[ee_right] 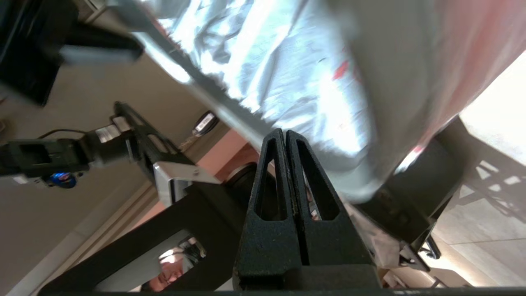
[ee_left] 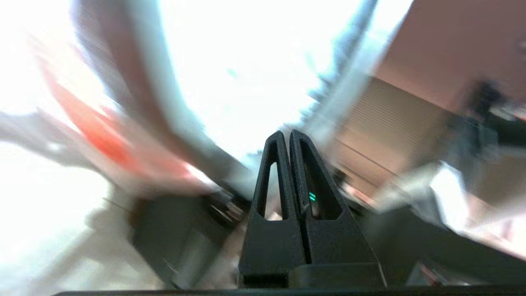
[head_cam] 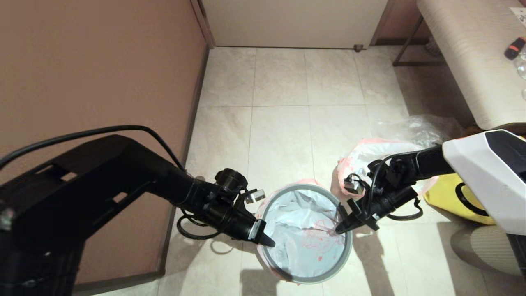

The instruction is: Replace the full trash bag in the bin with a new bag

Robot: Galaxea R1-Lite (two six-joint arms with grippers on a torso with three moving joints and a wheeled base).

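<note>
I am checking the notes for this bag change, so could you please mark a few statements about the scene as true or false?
1. A white bag with red print lines the bin. True; the new bag sits inside it.
2. The full trash bag is still in the bin. False; it stands on the floor beside it.
3. Both grippers are at the bin's rim. True; the left gripper and right gripper are at opposite sides.
4. The left gripper is wide open. False; its fingers are shut.
5. The yellow bag hangs on the wall. False; it lies on the floor.
</note>
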